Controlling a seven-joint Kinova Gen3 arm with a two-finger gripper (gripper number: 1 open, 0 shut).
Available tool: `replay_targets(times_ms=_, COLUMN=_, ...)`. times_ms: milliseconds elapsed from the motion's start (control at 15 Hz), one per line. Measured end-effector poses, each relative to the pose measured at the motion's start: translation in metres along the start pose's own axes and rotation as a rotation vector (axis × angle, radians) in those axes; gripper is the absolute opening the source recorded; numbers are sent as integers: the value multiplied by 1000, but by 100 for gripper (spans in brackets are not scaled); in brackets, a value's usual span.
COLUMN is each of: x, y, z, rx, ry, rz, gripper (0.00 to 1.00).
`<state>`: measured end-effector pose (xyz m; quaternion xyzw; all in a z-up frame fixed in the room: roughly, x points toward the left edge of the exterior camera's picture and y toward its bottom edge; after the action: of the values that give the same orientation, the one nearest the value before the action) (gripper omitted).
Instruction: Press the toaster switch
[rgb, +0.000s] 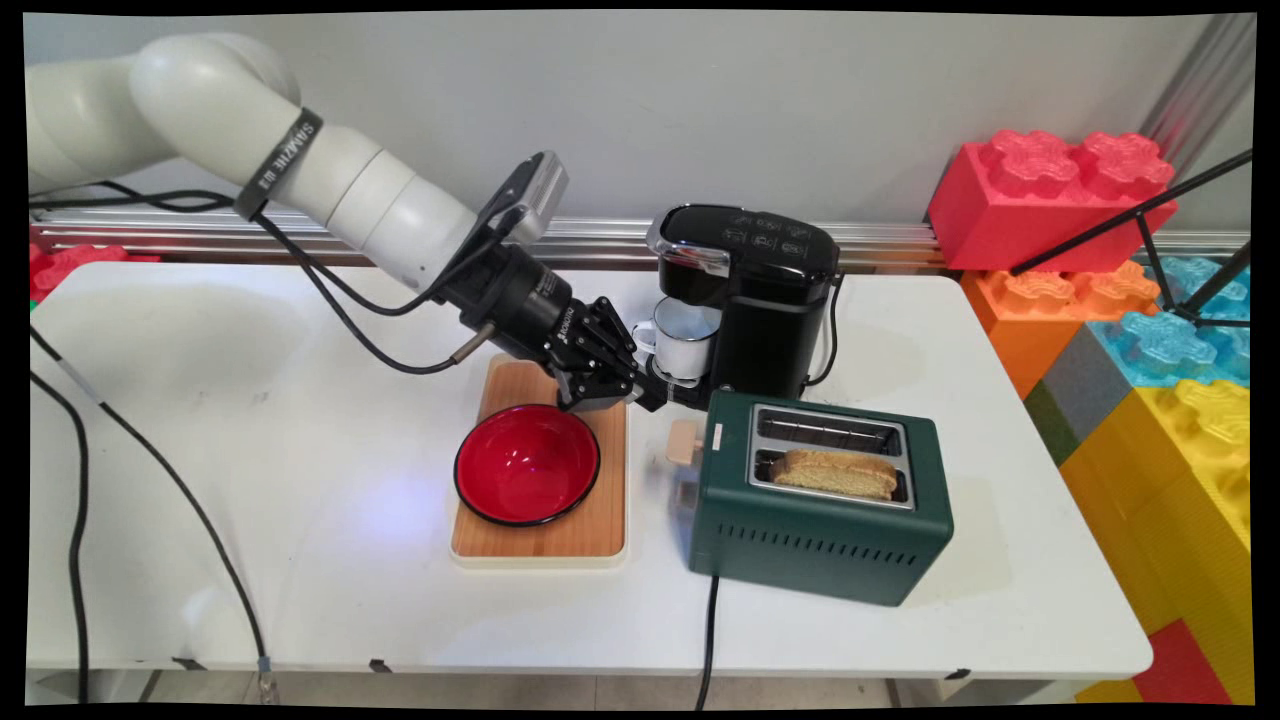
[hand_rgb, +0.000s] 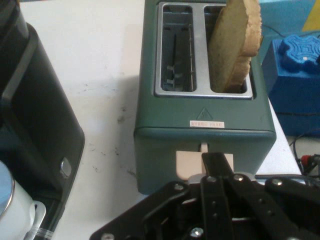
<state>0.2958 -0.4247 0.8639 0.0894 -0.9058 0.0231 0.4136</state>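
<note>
My black gripper (rgb: 655, 398) hangs low over the table between the coffee machine (rgb: 770, 300) and the dark green toaster (rgb: 820, 540), its fingers shut with nothing held. In the hand view the gripper (hand_rgb: 216, 162) tip sits right at the toaster's beige lever (hand_rgb: 187, 167), touching or just above it. The lever (rgb: 684, 442) juts from the toaster's left end. A slice of bread (rgb: 835, 472) stands up out of the near slot; the far slot is empty. Seen from the hand, the bread (hand_rgb: 235, 45) fills the right slot of the toaster (hand_rgb: 200, 112).
A white mug (rgb: 682, 340) stands under the coffee machine's spout, close behind the gripper. A red bowl (rgb: 527, 465) rests on a wooden board (rgb: 600, 520) left of the toaster. Big coloured blocks (rgb: 1050, 200) are stacked beyond the table's right edge. The toaster's cord (rgb: 708, 640) drops over the front edge.
</note>
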Motion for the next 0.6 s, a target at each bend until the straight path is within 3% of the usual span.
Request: replay_targets(times_ms=600, x=-23, y=-2, z=4, rx=4, ry=65, rz=-22, gripper=0)
